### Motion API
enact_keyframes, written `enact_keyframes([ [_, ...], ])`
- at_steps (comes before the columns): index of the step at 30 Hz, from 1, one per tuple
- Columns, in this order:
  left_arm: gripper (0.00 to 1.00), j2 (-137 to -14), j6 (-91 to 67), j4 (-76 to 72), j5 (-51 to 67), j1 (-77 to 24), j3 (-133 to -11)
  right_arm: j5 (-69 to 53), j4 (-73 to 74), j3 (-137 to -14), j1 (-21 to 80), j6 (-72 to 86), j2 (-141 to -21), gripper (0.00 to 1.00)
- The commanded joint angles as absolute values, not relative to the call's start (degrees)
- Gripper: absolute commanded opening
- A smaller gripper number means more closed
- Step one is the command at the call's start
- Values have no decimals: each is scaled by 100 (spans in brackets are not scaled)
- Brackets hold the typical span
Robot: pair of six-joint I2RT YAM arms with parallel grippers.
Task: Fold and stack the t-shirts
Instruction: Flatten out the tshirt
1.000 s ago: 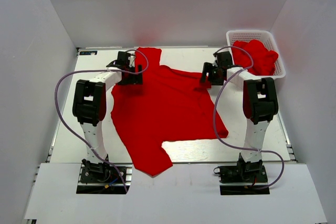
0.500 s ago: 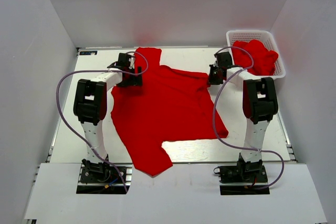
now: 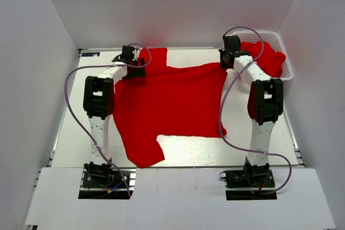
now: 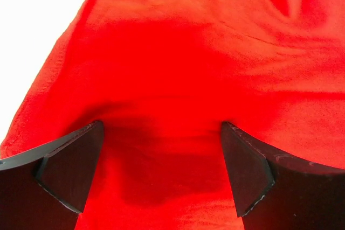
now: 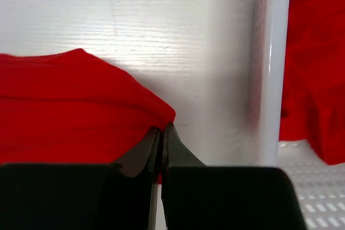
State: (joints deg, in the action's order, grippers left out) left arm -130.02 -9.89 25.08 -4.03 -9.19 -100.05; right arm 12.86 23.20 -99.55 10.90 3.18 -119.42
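Right claw pulled t-shirt corner rearward, clenched on it | left claw open

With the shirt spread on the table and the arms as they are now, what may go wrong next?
1. The right gripper is shut on only a thin edge of the t-shirt at its corner; a pull might slip it free.
2. The left gripper stands open over the cloth, gripping nothing; if the right one pulls alone, the shirt may skew or bunch.
3. The right gripper works close beside the basket; it could bump its wall.
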Motion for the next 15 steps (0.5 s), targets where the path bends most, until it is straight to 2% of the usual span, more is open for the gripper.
enact_keyframes([
  [1,100,-13421,-765,2830,-211,-853,-10256,1986,2584,-10379,1028,-307,-12392,0],
  [4,100,-13474,-405,2655,297,-853,-10327,2327,2628,-11028,1019,-571,-12805,7],
  [6,100,-13474,-194,2602,456,-853,-10389,2574,2646,-11337,1028,-737,-13120,16],
  [7,100,-13474,-193,2541,579,-853,-10389,2645,2715,-11555,1028,-773,-13209,23],
  [8,100,-13474,-98,2540,580,-853,-10389,2820,2794,-11662,1028,-756,-13262,34],
  [10,100,-13474,-36,2479,746,-853,-10502,2935,2769,-11909,1028,-799,-13403,36],
  [13,100,-13421,26,2479,922,-853,-10660,2673,2663,-12050,1072,-1002,-13342,45],
  [14,100,-13421,79,2479,923,-853,-10844,2428,2680,-12067,1081,-1011,-13211,57],
  [15,100,-13421,79,2548,1019,-853,-10950,2260,2733,-12120,1107,-1054,-13158,62],
])
